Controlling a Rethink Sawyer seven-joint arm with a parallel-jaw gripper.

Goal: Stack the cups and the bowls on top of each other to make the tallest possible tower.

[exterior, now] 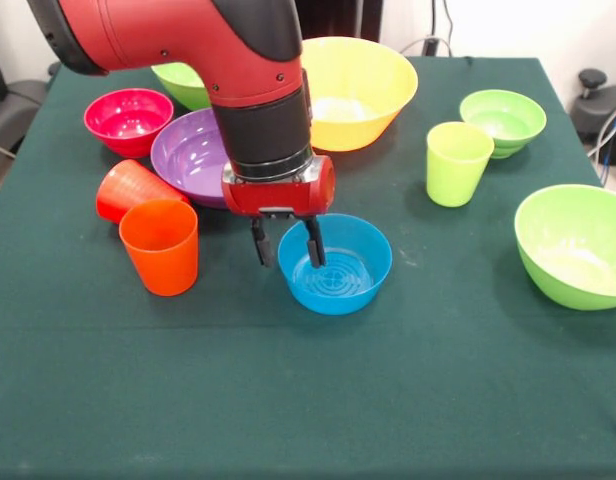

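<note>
My gripper (287, 245) is open and hangs over the left rim of the blue bowl (340, 268). One finger is outside the rim and one finger (315, 243) is inside the bowl. The orange cup (161, 246) stands upright to the left of the gripper. The red cup (126, 187) lies on its side behind it, next to the purple bowl (186, 155). The lime green cup (456, 162) stands upright at the right. No tower is in view.
The yellow bowl (363, 88) sits at the back middle and the magenta bowl (128, 120) at the back left. One green bowl (178, 82) is partly hidden behind my arm. A small green bowl (504, 120) is at the back right and a large one (576, 246) at the right edge.
</note>
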